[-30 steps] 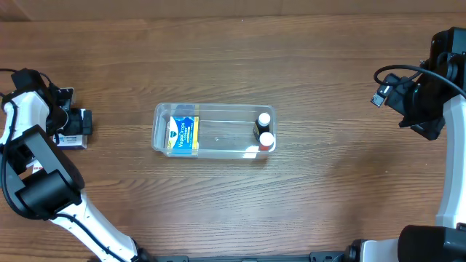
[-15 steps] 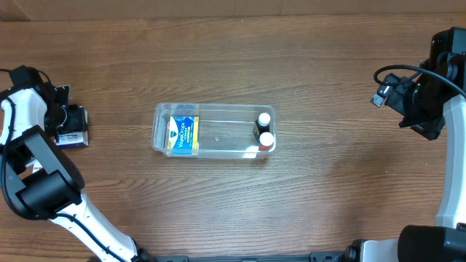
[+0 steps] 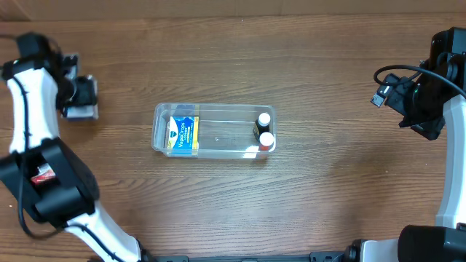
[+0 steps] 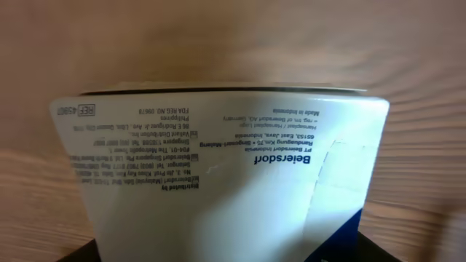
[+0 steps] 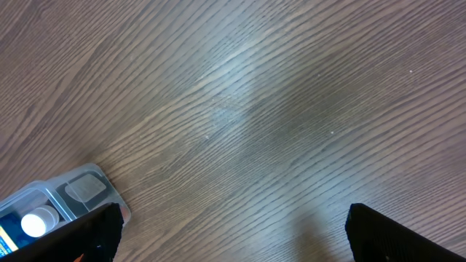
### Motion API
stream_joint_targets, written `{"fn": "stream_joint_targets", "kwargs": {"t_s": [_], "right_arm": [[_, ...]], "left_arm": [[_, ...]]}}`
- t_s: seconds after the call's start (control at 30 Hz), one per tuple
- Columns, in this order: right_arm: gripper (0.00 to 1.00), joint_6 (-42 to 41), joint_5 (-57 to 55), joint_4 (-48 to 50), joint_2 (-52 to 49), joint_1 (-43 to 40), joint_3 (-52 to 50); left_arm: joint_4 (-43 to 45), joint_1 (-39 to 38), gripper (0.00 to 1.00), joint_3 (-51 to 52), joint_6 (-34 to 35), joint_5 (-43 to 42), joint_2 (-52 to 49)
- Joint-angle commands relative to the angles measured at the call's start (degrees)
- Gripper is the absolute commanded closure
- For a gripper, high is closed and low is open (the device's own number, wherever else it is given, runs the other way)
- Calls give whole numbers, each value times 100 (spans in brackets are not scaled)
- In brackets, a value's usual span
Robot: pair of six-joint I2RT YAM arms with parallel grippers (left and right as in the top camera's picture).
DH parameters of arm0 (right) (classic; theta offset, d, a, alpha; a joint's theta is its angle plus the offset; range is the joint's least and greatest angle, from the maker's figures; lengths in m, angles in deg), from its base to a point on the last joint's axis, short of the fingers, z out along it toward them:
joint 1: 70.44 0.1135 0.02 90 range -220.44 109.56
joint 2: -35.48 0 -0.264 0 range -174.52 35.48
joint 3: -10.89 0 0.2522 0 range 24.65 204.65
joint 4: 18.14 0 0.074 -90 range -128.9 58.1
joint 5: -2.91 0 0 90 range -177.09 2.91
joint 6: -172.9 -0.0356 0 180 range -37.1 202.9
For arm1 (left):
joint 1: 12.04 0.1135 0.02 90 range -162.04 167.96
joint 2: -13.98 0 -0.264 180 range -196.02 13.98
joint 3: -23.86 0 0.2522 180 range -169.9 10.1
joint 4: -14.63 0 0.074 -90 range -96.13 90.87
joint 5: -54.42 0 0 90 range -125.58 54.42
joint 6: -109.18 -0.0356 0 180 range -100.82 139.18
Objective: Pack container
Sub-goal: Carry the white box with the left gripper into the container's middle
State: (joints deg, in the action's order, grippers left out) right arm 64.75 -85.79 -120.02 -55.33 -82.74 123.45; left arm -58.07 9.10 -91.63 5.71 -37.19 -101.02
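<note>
The clear plastic container (image 3: 211, 132) sits mid-table. Inside it lie a yellow and blue box (image 3: 183, 135) at the left end and two small white-capped bottles (image 3: 264, 131) at the right end. My left gripper (image 3: 81, 99) is at the far left, shut on a white and blue Beiersdorf cardboard box (image 4: 218, 175), held above the wood; the box fills the left wrist view. My right gripper (image 5: 229, 233) is open and empty, high over bare wood at the far right; a corner of the container (image 5: 80, 189) shows at its lower left.
The wooden table (image 3: 328, 189) stretches around the container. The right arm's body and cable (image 3: 419, 94) hang over the right edge. The left arm's base (image 3: 159, 258) stands at the lower left.
My left gripper has lifted the white and blue box off the table and moved it up and slightly right. The right arm has not moved.
</note>
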Motion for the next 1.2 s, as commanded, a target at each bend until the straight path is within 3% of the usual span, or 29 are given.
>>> {"fn": "stream_joint_targets", "kwargs": {"t_s": [0.0,0.2,0.43,0.57,0.87,1.17], "right_arm": [[0,22,31,15,37,11,-13],[0,63,28,-9,37,11,-13],[0,61,33,-28,37,11,-13],[0,59,35,-63,37,13,-13],[0,61,35,-114,37,13,-11],[0,61,37,-111,37,17,-11]], "left_arm": [[-129,-649,41,-240,313,-72,1165],[-807,-1773,41,-240,1086,-74,2159],[-2033,-2983,49,-219,2997,-105,2337],[-2356,-3482,44,-214,3792,-144,2236],[-2090,-4494,44,-214,4400,-162,1696],[-2046,-4592,43,-214,4505,-146,693]]}}
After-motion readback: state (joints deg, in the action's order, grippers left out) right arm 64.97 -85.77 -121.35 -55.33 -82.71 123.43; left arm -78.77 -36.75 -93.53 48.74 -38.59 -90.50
